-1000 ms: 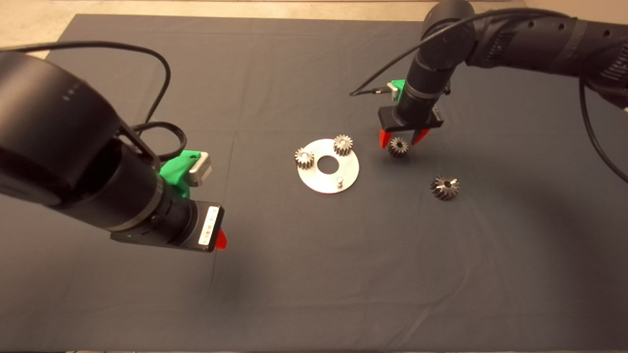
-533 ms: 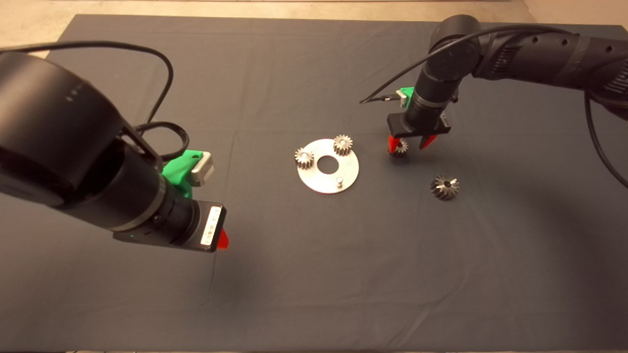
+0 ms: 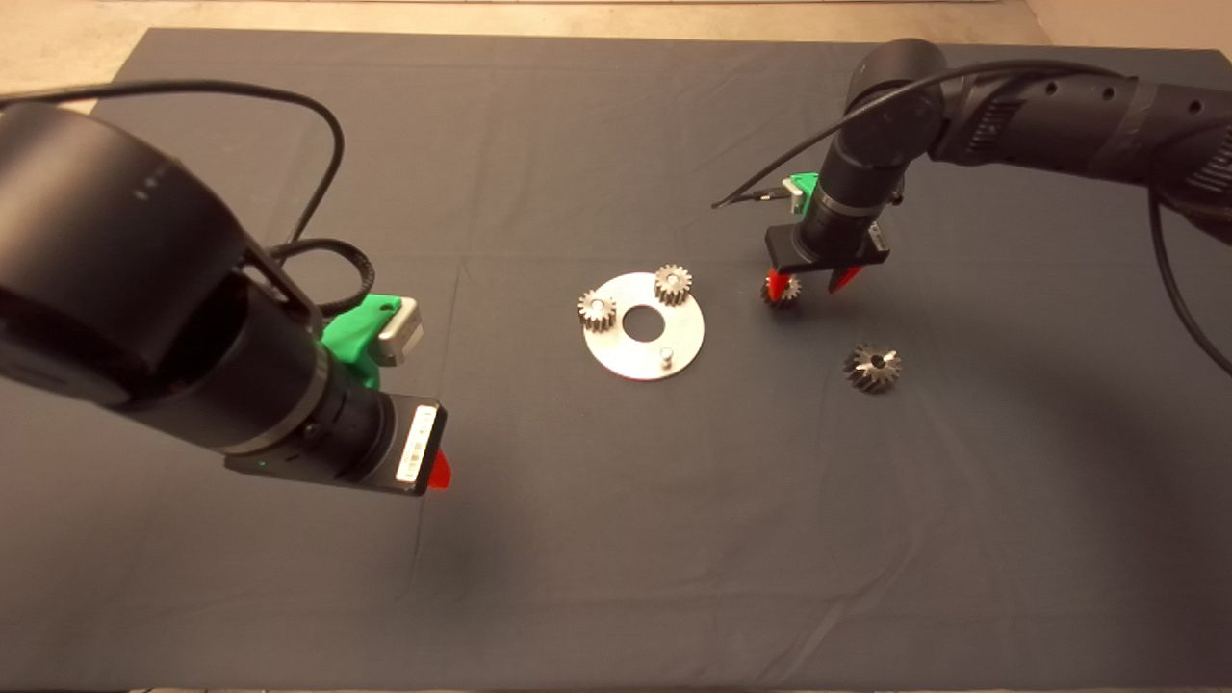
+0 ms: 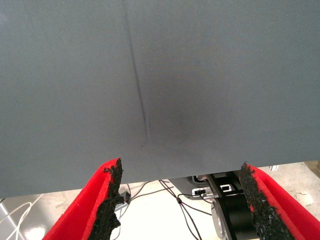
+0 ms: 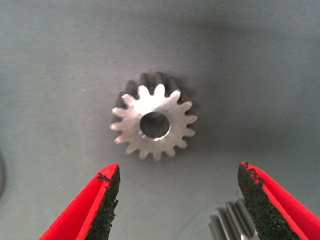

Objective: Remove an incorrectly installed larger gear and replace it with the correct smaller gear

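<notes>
Right gripper (image 3: 807,282): black body, two red fingers spread apart, nothing between them; low over the mat (image 3: 577,539), just to the right of the round plate (image 3: 643,368).

Small gear (image 5: 154,121): loose, lying flat on the mat, round bore facing up. In the right wrist view it sits just ahead of the open fingertips, toward the left of the gap but not yet between the pads. From the head view it is partly hidden behind the left-hand red finger. Judgement: the fingers need to go forward and down a little to straddle it before closing. Lying flat and round, it offers no long axis, so any grip across the teeth should serve.

Large gear (image 3: 873,368): slanted teeth, resting on the mat well clear of the plate, nearer the right arm.

Plate: two matching small gears (image 3: 673,284) seated on pegs; a third peg (image 3: 665,355) stands bare, likely the target.

Left gripper (image 3: 438,470): parked over bare mat on the left, well apart from the plate, fingers spread and empty. Right arm is plainly the nearer.
</notes>
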Controlling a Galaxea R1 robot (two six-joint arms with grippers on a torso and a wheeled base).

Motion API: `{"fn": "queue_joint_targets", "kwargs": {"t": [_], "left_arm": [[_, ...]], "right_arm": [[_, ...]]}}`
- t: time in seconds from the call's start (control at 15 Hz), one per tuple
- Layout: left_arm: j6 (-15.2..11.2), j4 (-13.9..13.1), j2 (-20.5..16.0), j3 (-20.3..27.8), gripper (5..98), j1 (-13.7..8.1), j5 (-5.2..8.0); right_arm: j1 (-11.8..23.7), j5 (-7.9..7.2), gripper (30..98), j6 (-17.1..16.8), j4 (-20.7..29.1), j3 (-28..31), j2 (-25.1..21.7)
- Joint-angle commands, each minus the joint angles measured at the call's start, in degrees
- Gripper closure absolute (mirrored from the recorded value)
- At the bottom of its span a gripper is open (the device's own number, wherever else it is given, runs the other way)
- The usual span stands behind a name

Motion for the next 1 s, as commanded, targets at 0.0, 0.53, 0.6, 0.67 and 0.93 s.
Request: {"fn": "queue_joint_targets", "kwargs": {"t": [0.0, 0.53, 0.6, 0.67, 0.93], "left_arm": [[-0.29, 0.54, 0.03, 1.00, 44.4, -0.47, 6.64], [-0.20, 1.34, 0.12, 0.56, 44.4, -0.47, 6.64], [-0.20, 1.34, 0.03, 0.56, 44.4, -0.47, 6.64], [-0.12, 1.42, 0.12, 0.56, 44.4, -0.47, 6.64], [-0.11, 1.42, 0.20, 0.21, 44.4, -0.47, 6.55]], "right_arm": [[-0.33, -7.40, 65.7, -0.24, -4.60, -0.11, 0.28], [-2.16, -7.40, 65.7, -0.15, -8.28, 0.33, 1.60], [-2.34, -7.40, 65.7, -0.15, -8.92, 0.45, 1.89], [-2.34, -7.40, 65.7, -0.08, -10.36, 0.50, 2.29], [-2.25, -7.40, 65.7, -0.15, -12.85, 0.50, 3.36]]}}
